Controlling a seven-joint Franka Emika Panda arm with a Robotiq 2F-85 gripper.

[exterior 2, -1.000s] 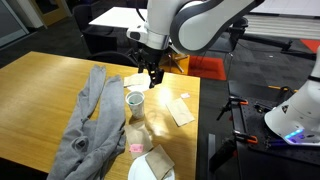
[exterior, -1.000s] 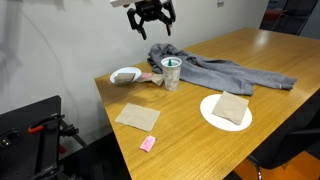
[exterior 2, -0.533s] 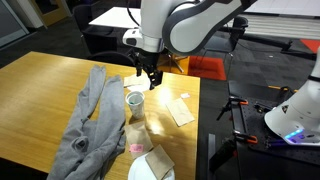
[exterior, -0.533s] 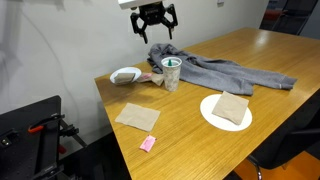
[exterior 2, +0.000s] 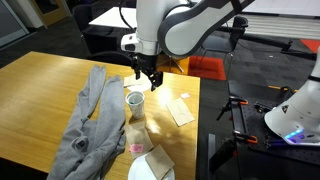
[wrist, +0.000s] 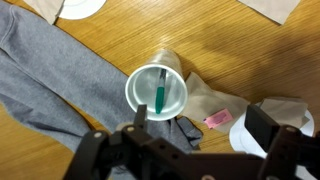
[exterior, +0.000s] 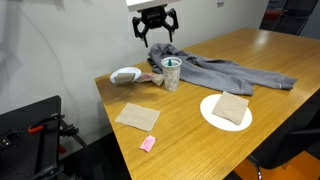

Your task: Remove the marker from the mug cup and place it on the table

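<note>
The whitish mug cup (wrist: 158, 92) stands on the wooden table (wrist: 205, 40), with the green marker (wrist: 160, 92) upright inside it. The cup also shows in both exterior views (exterior: 171, 73) (exterior 2: 135, 101), beside a grey cloth. My gripper (exterior: 156, 34) (exterior 2: 149, 76) is open and empty. It hangs well above the cup. In the wrist view the fingers (wrist: 200, 130) frame the lower part of the picture, and the cup lies towards the left finger.
A grey cloth (exterior: 222, 72) (exterior 2: 88, 125) lies beside the cup. A white plate (exterior: 125, 75) and a pink packet (wrist: 218, 119) are near it. A plate (exterior: 207, 118) holds a brown napkin; another napkin (exterior: 137, 117) and a pink packet (exterior: 148, 144) lie near the table's edge.
My gripper has shifted slightly sideways and a little lower above the cup, still open. Nothing on the table has moved.
</note>
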